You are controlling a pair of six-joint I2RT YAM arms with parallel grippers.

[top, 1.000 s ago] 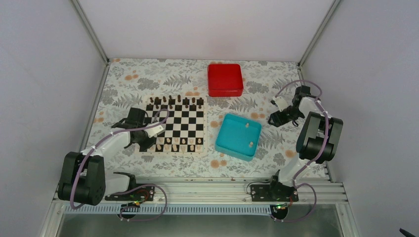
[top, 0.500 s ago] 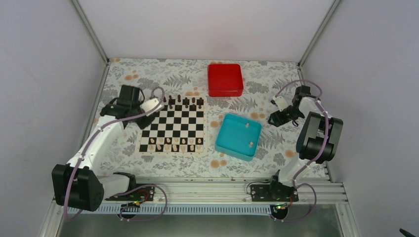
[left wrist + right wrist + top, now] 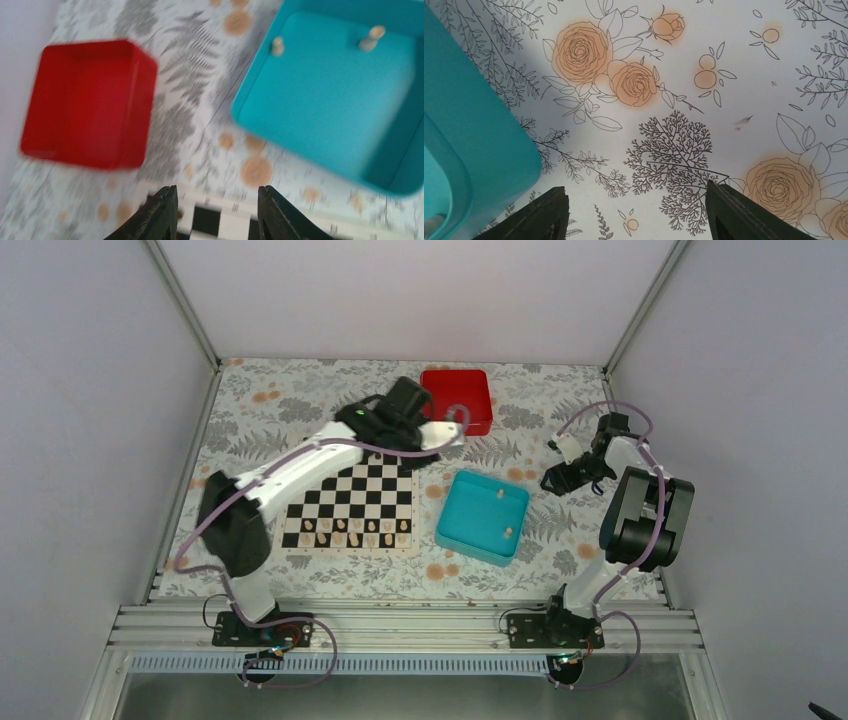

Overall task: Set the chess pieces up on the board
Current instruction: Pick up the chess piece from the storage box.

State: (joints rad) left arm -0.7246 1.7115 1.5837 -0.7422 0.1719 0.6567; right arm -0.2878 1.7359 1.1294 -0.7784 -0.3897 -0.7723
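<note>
The chequered board (image 3: 340, 502) lies left of centre; its far right corner shows in the left wrist view (image 3: 220, 222). Several cream chess pieces (image 3: 350, 530) stand along its near edge. Two more cream pieces stand in the teal tray (image 3: 475, 515), at the back (image 3: 497, 494) and at the front (image 3: 508, 532); the left wrist view shows both (image 3: 277, 46) (image 3: 371, 38). My left gripper (image 3: 452, 430) (image 3: 217, 189) is open and empty, above the board's far right corner. My right gripper (image 3: 553, 480) (image 3: 635, 186) is open and empty over the cloth right of the tray.
A red box (image 3: 455, 400) (image 3: 85, 100) stands at the back, just beyond my left gripper. The teal tray (image 3: 325, 100) (image 3: 469, 125) lies between the board and my right gripper. My left arm hides most of the dark chessmen on the board's far rank.
My left arm has swung from the board's left side, across its far edge, to the far right corner near the red box. The right arm has not moved.
</note>
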